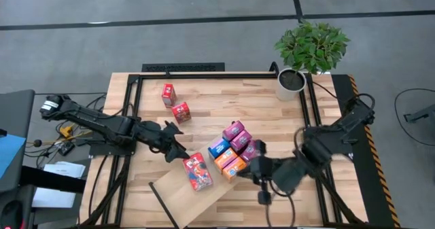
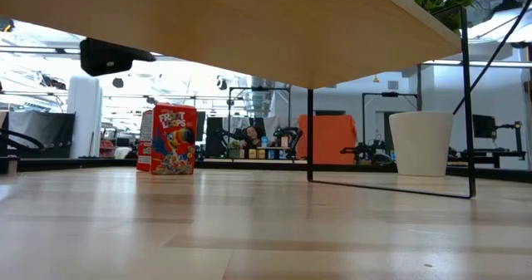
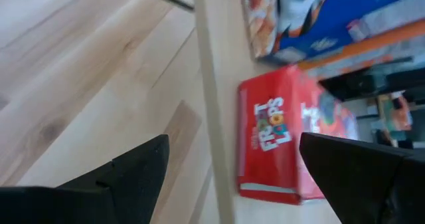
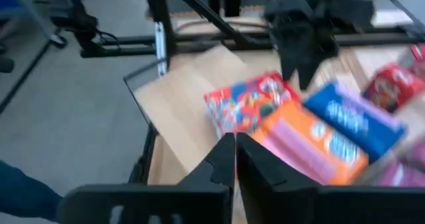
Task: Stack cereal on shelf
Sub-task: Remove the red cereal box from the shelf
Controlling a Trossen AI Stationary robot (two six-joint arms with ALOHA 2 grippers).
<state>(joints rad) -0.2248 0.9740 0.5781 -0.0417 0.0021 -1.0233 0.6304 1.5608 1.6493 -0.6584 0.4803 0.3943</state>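
So far I count one red cereal box (image 1: 197, 170) on the shelf (image 1: 178, 196), others loose on the desk (image 1: 224, 100); left gripper (image 1: 178, 149) jaws wide, right gripper (image 1: 256, 176) jaws closed, empty.

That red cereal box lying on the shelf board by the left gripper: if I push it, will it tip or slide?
The red cereal box lies flat on the board, so it will likely slide, not tip. It looks like small, light cardboard, so a hard squeeze may dent it. The open left gripper sits just beside it.
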